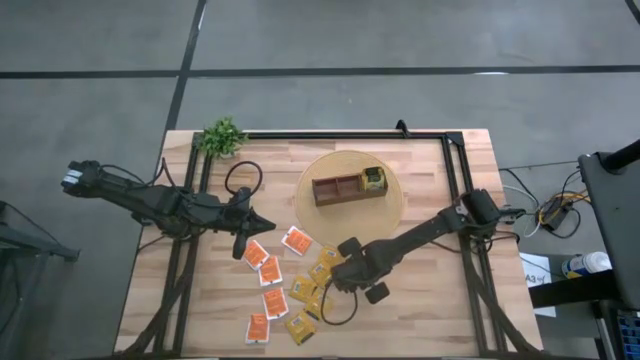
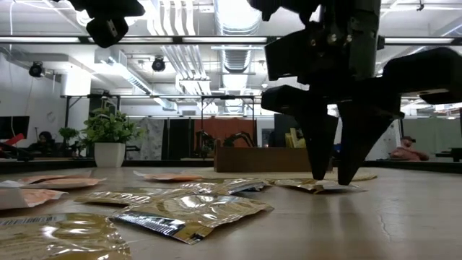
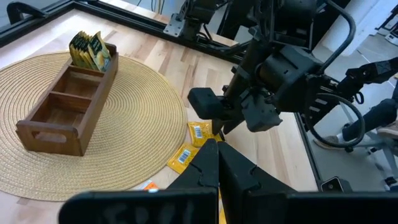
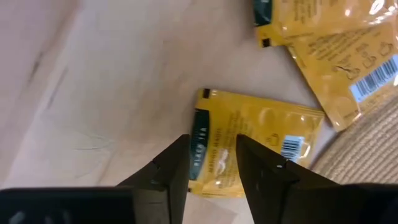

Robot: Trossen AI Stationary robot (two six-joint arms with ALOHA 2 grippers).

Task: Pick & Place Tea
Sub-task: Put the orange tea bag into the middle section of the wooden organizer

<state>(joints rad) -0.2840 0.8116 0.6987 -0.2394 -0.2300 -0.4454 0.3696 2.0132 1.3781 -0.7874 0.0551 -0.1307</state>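
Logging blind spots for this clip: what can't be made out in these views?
- Right gripper over a yellow sachet: right wrist view does not show whether it touches; high view hides the sachet under the arm.
- Wooden box: low view shows only its side, contents hidden.
- Sachet label text: too small in the high view.
- Left gripper: jaws shut, nothing held.

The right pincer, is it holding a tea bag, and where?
Not yet. The right pincer is open, its tips straddling the dark-label end of a yellow tea sachet lying flat on the table. Nothing is lifted.
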